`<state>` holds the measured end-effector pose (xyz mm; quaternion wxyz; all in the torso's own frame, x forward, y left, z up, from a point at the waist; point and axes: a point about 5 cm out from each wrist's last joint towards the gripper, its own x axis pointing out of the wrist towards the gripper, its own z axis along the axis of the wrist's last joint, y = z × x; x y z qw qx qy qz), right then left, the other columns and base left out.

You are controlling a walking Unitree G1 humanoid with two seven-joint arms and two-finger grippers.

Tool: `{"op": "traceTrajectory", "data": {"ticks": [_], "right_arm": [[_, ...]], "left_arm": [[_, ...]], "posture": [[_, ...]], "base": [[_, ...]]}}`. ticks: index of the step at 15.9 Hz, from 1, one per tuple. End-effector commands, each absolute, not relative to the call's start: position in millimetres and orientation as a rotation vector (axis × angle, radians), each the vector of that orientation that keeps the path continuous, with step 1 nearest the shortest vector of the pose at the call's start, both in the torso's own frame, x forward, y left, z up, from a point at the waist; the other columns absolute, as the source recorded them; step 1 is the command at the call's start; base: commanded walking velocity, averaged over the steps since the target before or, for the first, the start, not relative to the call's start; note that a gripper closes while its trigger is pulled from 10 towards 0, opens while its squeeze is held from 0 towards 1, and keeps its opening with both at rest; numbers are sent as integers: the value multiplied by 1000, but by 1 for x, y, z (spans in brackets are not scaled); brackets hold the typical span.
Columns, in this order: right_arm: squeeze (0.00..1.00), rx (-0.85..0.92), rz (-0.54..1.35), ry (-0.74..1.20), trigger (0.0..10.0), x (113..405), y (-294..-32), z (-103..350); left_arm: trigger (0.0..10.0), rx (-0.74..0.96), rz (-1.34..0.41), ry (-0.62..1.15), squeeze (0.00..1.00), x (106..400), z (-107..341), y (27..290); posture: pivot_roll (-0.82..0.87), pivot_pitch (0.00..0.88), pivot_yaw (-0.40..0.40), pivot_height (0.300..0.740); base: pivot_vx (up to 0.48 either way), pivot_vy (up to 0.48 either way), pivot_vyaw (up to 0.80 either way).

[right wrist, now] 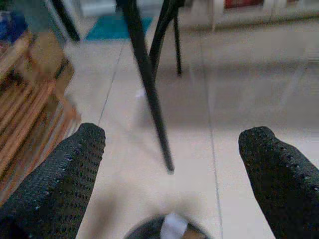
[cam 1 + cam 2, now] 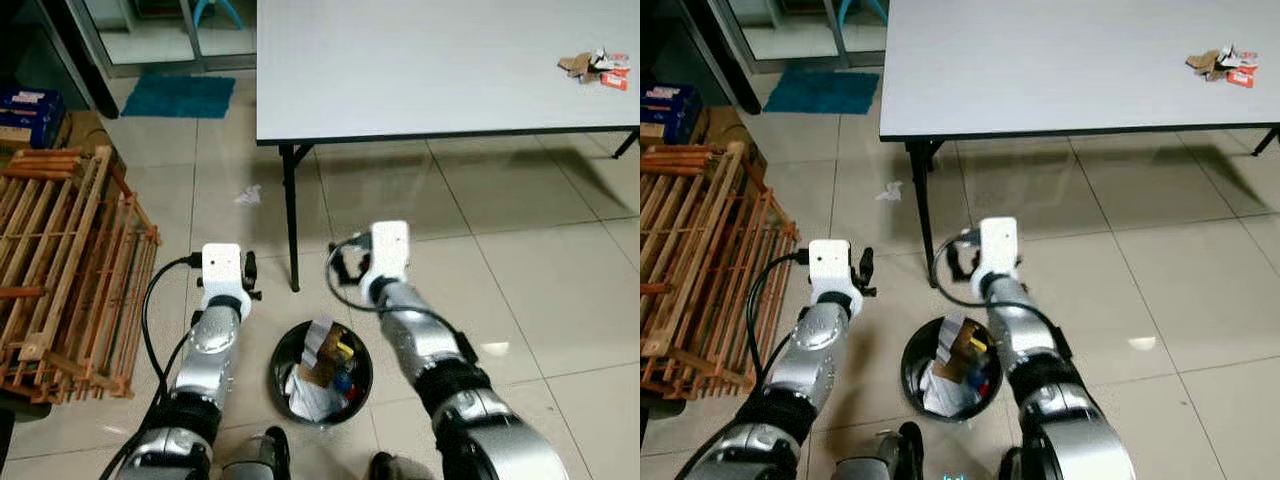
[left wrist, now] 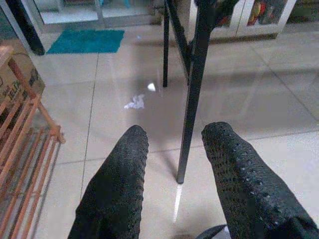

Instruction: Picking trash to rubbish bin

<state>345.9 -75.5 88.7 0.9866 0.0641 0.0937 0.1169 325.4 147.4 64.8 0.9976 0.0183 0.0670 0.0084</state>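
Observation:
A black round rubbish bin (image 2: 322, 372) stands on the floor tiles between my two arms, holding paper and wrappers. My left gripper (image 2: 248, 272) hovers left of the bin, open, with nothing between its fingers (image 3: 119, 189). My right gripper (image 2: 345, 262) is just beyond the bin's far rim (image 1: 164, 230), fingers (image 1: 60, 184) spread wide and empty. A crumpled white paper (image 2: 248, 195) lies on the floor past the table leg, also in the left wrist view (image 3: 135, 102). A small pile of cardboard and red wrappers (image 2: 597, 68) sits on the table's far right.
The white table (image 2: 420, 70) spans the far side; its black leg (image 2: 292, 215) stands just ahead of the grippers. A wooden slatted rack (image 2: 70, 270) lies at my left. A teal mat (image 2: 180, 95) and blue box (image 2: 30, 105) are farther back.

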Motion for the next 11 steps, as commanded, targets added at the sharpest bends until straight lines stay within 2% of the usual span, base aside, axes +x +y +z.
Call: {"op": "traceTrajectory", "data": {"ticks": [1, 5, 9, 11], "right_arm": [[0, 118, 206, 77, 10000, 349, -82, 114], [0, 115, 168, 16, 10000, 348, -86, 129], [0, 128, 191, 37, 10000, 336, -74, 125], [0, 112, 197, 17, 10000, 336, -74, 131]], "left_arm": [[10000, 63, 6, 145, 0, 323, 63, 145], [10000, 67, 10, 135, 0, 324, 67, 148], [10000, 69, -3, 128, 0, 327, 73, 148], [10000, 72, -3, 128, 0, 328, 73, 147]], "posture": [[12, 127, 26, 740], [4, 127, 42, 740], [13, 130, 62, 740], [11, 132, 64, 740]], "base": [[0, 0, 0], [0, 0, 0], [0, 0, 0], [0, -283, 0]]}}
